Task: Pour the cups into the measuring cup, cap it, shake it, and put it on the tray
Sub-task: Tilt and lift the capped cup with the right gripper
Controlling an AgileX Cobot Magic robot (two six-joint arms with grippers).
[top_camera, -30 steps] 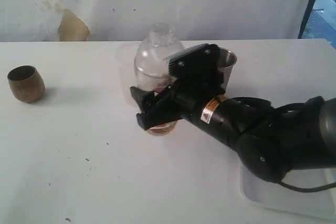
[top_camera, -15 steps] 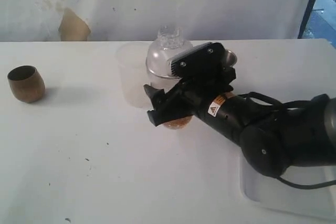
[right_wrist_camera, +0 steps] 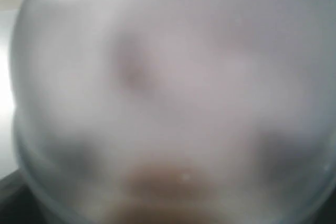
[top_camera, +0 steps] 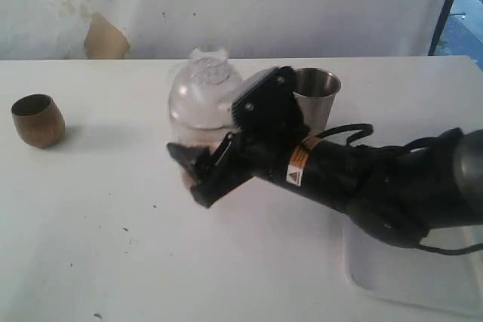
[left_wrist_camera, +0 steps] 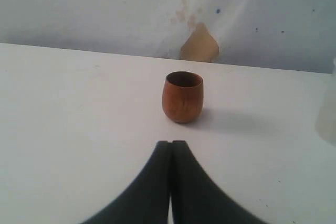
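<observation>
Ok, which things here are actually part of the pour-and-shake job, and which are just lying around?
Part of the job: measuring cup, brown cup, steel tumbler, white tray.
Just there: tan patch on the wall.

Can't see much of the measuring cup [top_camera: 198, 99] here tbh. Only its domed top pokes out. The lower part is buried behind the right gripper [top_camera: 187, 176] clamped on it, so there's no reading the marks or the contents. The right wrist view is just the measuring cup [right_wrist_camera: 168, 87] as one grey blur with a brownish smudge. The steel tumbler [top_camera: 315, 92] just beside the measuring cup loses its base behind the arm. The tray [top_camera: 411, 288], well apart from the measuring cup, is mostly under the arm and cut by the frame edge. Left gripper [left_wrist_camera: 171, 150]: pressed-together fingertips only, rest cropped.
</observation>
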